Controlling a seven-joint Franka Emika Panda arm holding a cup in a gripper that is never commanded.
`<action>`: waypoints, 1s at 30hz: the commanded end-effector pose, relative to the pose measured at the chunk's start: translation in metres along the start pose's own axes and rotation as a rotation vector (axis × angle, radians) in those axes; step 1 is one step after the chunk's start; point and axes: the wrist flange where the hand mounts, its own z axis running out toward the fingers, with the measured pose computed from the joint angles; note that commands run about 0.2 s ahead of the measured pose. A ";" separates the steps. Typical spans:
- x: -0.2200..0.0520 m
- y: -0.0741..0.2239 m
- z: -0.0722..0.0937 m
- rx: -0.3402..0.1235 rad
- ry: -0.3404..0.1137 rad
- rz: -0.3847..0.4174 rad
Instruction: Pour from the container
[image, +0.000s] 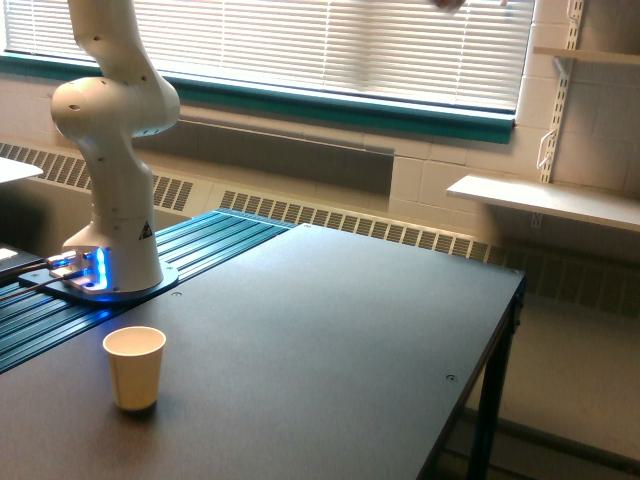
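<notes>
Only a small pinkish-brown rounded sliver shows at the top edge of the exterior view, in front of the blinds; it looks like the bottom of the container (446, 3), high above the table. The rest of it is cut off by the frame. My gripper is out of view above the frame; only the white arm's base and lower links (112, 150) stand at the exterior view's left. A cream paper cup (134, 367) stands upright and open on the dark table (330, 340), near its front left part, in front of the arm's base.
The arm's base (100, 275), lit blue, sits on a ribbed teal platform (210, 245) beside the table. The table's right edge (505, 330) drops to the floor. A white wall shelf (545, 200) hangs at the right, with window blinds (330, 40) behind.
</notes>
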 end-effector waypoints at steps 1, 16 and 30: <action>-0.012 0.036 -0.016 -0.076 -0.004 0.059; -0.066 0.122 -0.030 -0.350 -0.081 0.074; -0.099 0.207 -0.045 -0.554 -0.067 0.119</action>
